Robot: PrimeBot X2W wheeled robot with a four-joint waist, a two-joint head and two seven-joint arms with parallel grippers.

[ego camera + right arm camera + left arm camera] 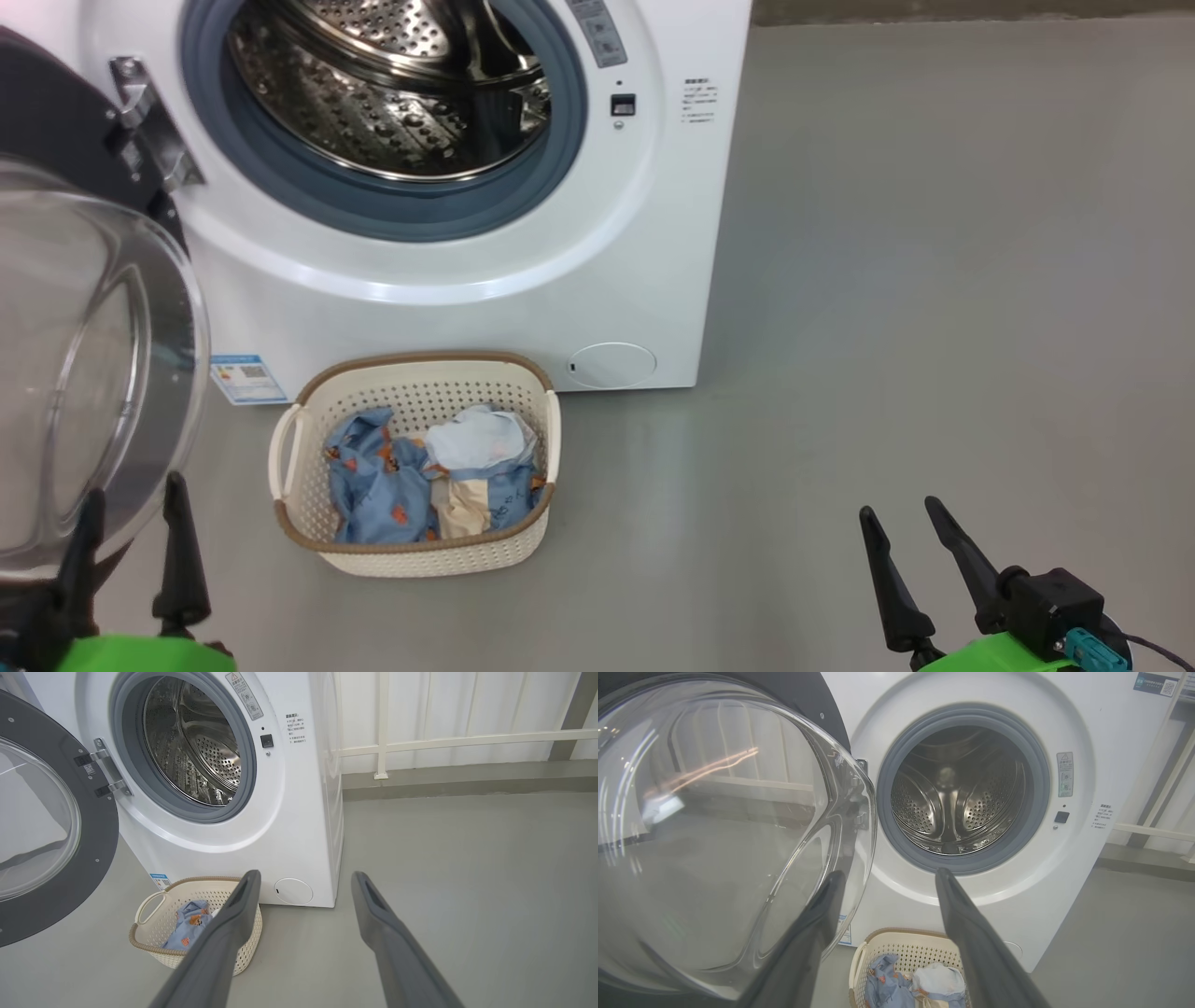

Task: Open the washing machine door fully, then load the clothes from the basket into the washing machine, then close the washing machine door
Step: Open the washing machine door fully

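White washer [644,280], door [84,373] swung wide open on its left side. Clothes [392,476] are piled in the basket [420,555] on the floor [934,280], right in front of it. Left fingers [179,560] are spread beside the door glass and right fingers [892,579] are spread too, both holding nothing.

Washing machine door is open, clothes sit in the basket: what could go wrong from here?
1. The washing machine door bulges right beside the left gripper; swinging that arm toward the basket could knock the door partly shut.
2. The clothes are a loose pile of several pieces; one grab may leave some behind or drop one on the floor.
3. The basket looks light; a snag on its perforated wall could tip it.
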